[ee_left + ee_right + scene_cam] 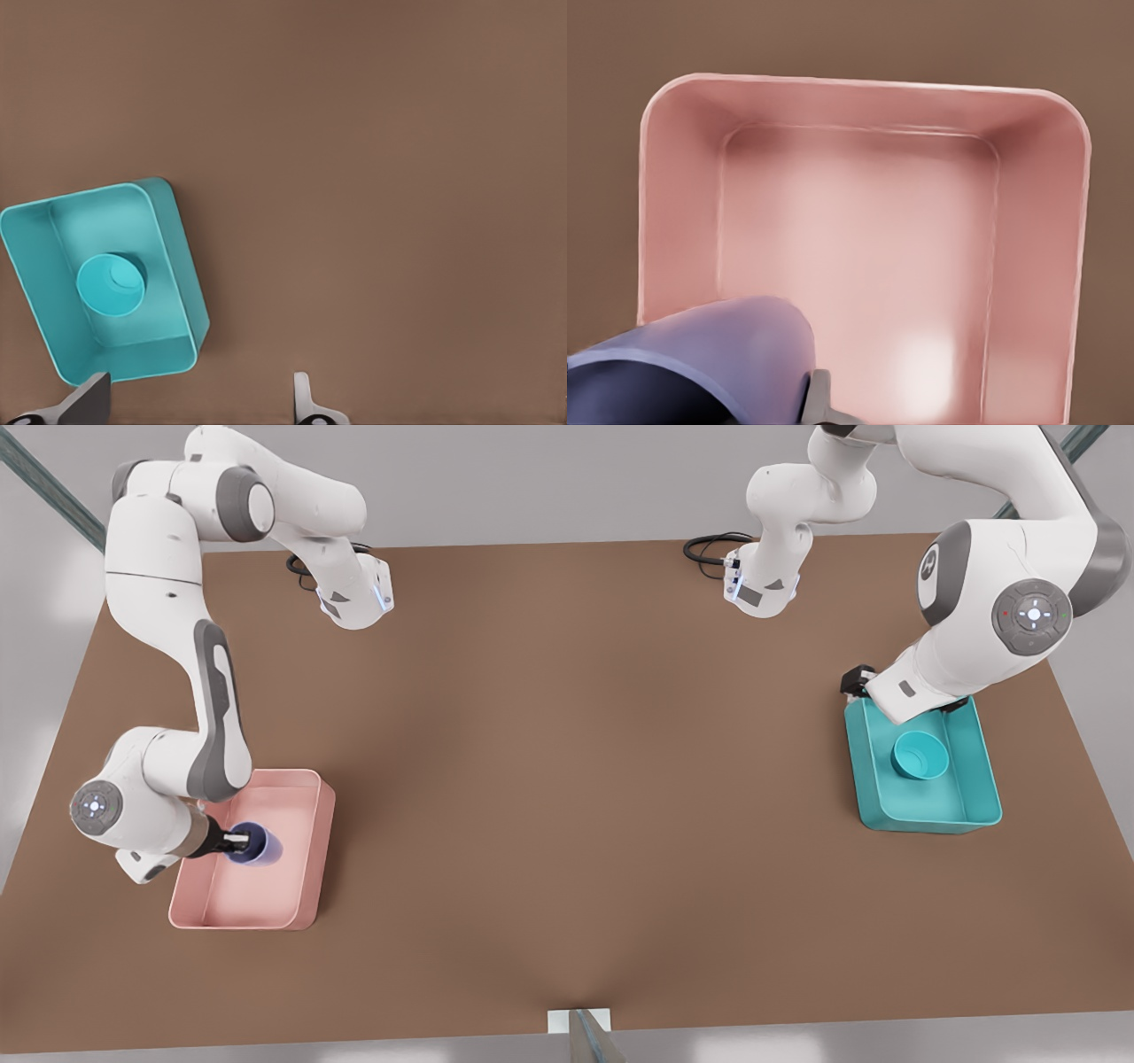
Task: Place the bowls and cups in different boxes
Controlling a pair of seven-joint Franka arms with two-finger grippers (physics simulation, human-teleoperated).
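A flat brown table point(567, 779) carries two rectangular trays with rounded corners, well apart. The pale pink box point(301, 868) rests toward the front view's left, near the table's near edge. The teal box point(974, 779) rests toward the front view's right. Two black cables point(709, 545) lie coiled at the far edge.

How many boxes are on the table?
2. The pink box sits at the front view's left, with the cup over it. The teal box sits at the right, holding the bowl.
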